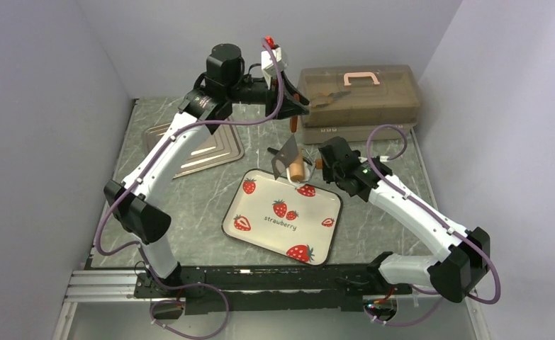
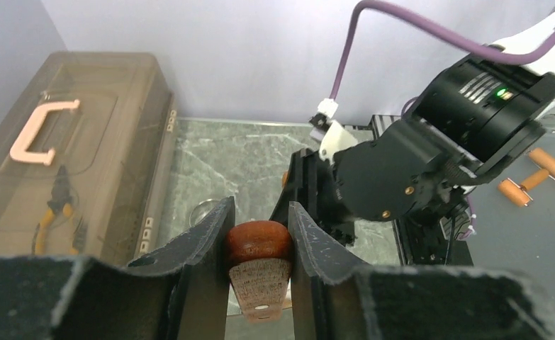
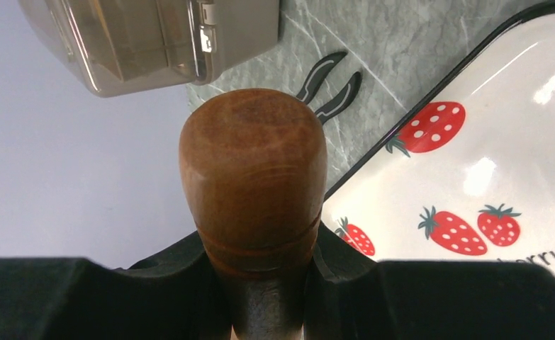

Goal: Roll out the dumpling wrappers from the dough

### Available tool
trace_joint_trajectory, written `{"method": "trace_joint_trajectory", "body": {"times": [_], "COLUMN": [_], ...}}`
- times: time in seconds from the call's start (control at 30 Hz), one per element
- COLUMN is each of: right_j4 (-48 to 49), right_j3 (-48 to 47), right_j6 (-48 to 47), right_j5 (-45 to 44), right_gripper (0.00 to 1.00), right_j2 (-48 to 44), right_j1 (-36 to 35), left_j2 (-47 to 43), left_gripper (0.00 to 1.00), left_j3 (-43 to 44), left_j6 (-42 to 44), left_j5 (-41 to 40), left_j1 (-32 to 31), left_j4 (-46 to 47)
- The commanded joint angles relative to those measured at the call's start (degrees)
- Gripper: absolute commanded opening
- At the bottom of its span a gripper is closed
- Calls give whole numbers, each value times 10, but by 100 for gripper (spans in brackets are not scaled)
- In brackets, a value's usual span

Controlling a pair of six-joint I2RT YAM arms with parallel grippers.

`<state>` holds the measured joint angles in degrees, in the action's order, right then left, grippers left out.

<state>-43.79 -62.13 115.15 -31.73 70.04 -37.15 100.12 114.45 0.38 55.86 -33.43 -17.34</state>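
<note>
To roll well, I think the dough must first be found, then the roller brought down level and pressed lightly. I see no white lump and no wrappers (perhaps the arms hide them). The strawberry plate (image 1: 317, 205) on the table (image 1: 210, 198) shows only its print. Near the plate's far edge the right end effector (image 3: 260, 283) clamps a brown wooden roller (image 3: 253, 163). The left end effector (image 2: 258, 248) pinches a scraper's wooden handle (image 2: 258, 239).

Top view high, near edge, looking down; wrist views close-up; toolbox (image 1: 359, 93) in all.
</note>
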Motion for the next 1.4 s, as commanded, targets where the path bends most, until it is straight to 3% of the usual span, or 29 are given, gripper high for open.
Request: {"method": "trace_joint_trajectory", "body": {"times": [0.0, 0.07, 0.2, 0.33, 0.4, 0.57, 0.77, 0.9, 1.23, 1.37], "right_j4": [38, 57, 281, 468, 502, 526, 671, 715, 742, 741], "right_j3": [-11, -24, 40, 146, 172, 193, 225, 219, 225, 225], "right_j6": [-57, -183, -534, -706, -766, -887, -1003, -1039, -1075, -1094], "right_j5": [-33, -56, 11, 148, 215, 329, 433, 480, 498, 499], "right_gripper": [0, 0, 0, 0, 0, 0, 0, 0, 0, 0], "right_j2": [-27, -21, -43, -94, -101, -73, -18, 17, 34, 46], "right_j1": [2, 2, 1, 8, 16, 13, -11, -21, -36, -47], "left_j2": [-26, -28, -34, -47, -51, -64, -50, -47, -7, 3], "left_gripper": [0, 0, 0, 0, 0, 0, 0, 0, 0, 12], "left_j3": [-5, 3, 22, 25, 19, -75, -122, -195, -346, -357], "left_j6": [26, 47, 76, 102, 131, 162, 321, 376, 353, 353], "left_j5": [-1, -4, -15, -21, -35, -54, -222, -275, -286, -275], "left_j1": [18, 28, 56, 91, 98, 119, 124, 125, 126, 126], "left_j4": [-3, -37, -97, -140, -171, -171, -282, -320, -267, -254]}}
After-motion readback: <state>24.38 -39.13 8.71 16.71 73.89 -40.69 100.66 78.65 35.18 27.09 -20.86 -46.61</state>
